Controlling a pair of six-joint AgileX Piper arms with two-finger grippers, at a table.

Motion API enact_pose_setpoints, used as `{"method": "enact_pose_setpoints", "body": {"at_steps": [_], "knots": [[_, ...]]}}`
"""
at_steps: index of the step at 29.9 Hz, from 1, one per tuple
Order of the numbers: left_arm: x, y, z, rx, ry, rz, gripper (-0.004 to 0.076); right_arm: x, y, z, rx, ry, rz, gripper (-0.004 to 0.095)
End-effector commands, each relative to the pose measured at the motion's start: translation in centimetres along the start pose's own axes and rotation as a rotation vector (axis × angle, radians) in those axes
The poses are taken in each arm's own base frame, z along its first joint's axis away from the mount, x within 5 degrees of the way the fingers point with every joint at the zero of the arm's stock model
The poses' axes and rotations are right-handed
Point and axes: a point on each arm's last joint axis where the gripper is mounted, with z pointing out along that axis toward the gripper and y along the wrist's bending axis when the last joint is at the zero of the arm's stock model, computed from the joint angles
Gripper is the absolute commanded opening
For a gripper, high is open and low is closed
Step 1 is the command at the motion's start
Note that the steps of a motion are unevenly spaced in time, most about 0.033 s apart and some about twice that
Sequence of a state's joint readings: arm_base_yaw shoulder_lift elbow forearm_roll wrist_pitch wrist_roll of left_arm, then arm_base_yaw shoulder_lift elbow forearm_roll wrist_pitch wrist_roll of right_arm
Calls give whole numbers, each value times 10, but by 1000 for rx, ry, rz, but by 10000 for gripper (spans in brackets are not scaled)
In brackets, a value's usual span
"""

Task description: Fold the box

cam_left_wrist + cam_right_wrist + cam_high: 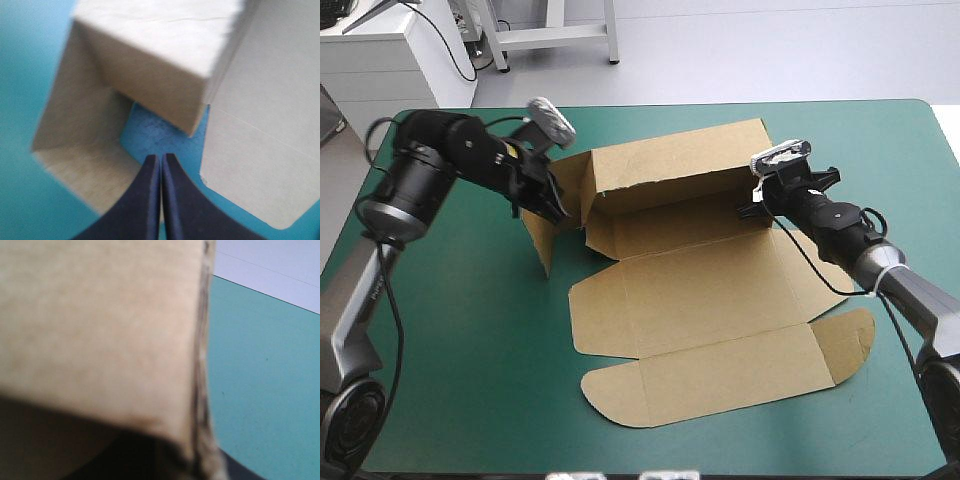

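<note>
High view: brown box (pixel 700 290) lies mid-table on the teal-green cover (pixel 450 350). Its far wall stands up at 12 o'clock, the left side flap is raised at 9, and the lid panels lie flat toward 6. The left gripper (pixel 548 200) is at the box's 10 o'clock corner, the right gripper (pixel 752 208) at the far wall's 3 o'clock end.
Left wrist view: black fingers clenched to one point over a cover patch, board walls at 10 and 12.
Right wrist view: board fills it close up, cover at 3; grip can't tell.
</note>
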State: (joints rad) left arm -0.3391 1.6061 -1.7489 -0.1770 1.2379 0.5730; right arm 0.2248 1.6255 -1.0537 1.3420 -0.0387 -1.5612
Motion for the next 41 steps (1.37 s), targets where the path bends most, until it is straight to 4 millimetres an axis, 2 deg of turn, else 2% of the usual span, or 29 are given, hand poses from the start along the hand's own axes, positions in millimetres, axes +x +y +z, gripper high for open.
{"method": "enact_pose_setpoints", "body": {"at_steps": [1, 5, 10, 15, 19, 24, 28, 34, 38, 41], "knots": [[21, 33, -40, -9, -83, -256, -8, -19, -6, -12, 21, -66, -49, -21], [53, 74, -55, -87, -90, -473, -8, -19, -6, -12, 21, -66, -49, -21], [96, 109, -67, -176, -66, -652, -8, -19, -5, -12, 9, -66, -10, -21], [137, 127, -65, -196, -15, -786, -8, -19, -5, -12, 6, -66, 11, -21], [161, 132, -54, -179, 10, -868, -8, -15, -7, -7, -29, -49, 146, -21], [174, 128, -33, -123, 14, -883, -8, -13, -9, 5, -233, 0, 274, -14], [180, 126, -24, -111, 22, -901, -8, -25, -15, 4, -234, 67, 259, -10], [179, 125, -23, -96, 21, -906, -8, -60, -31, -13, -169, 215, 274, 0], [174, 122, -23, -37, -19, -883, -8, -93, -38, -31, -178, 213, 299, 0], [173, 122, -23, -33, -21, -884, -8, -109, -41, -44, -184, 229, 339, 0]]}}
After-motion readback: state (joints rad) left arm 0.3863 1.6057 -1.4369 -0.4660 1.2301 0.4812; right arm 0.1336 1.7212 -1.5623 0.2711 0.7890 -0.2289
